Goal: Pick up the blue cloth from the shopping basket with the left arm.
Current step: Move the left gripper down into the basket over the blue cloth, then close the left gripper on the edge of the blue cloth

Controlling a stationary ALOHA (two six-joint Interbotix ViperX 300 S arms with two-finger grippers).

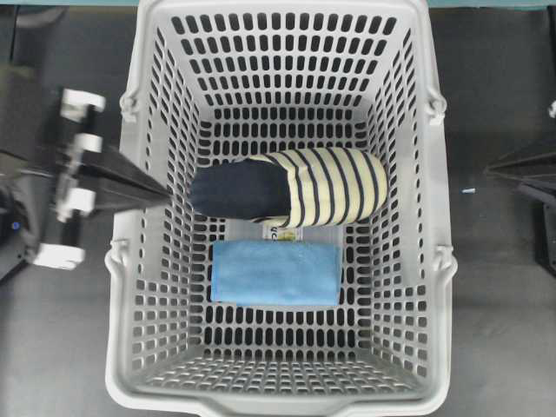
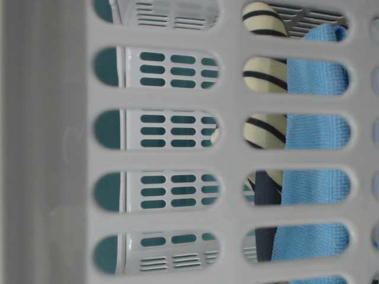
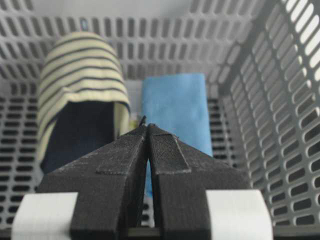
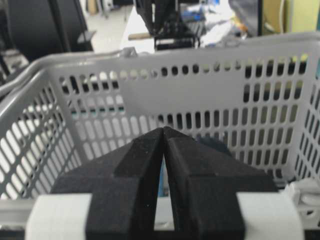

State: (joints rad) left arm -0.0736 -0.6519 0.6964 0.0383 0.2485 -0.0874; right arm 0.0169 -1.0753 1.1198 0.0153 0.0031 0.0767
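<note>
The blue cloth [image 1: 275,273] lies flat and folded on the floor of the grey shopping basket [image 1: 439,217], near its front. My left gripper [image 1: 165,193] is shut and empty, with its tip over the basket's left wall, above and to the left of the cloth. In the left wrist view the shut gripper [image 3: 147,126] points into the basket, with the cloth [image 3: 175,105] just beyond and below it. The cloth also shows through the wall slots in the table-level view [image 2: 314,130]. My right gripper [image 4: 163,129] is shut and empty outside the basket's right wall [image 4: 200,90].
A rolled navy and cream-striped garment [image 1: 295,187] lies across the basket's middle, just behind the cloth, and shows in the left wrist view [image 3: 80,75]. A clear packet with a label [image 1: 287,233] lies under it. The basket walls [image 3: 280,100] rise steeply around the cloth.
</note>
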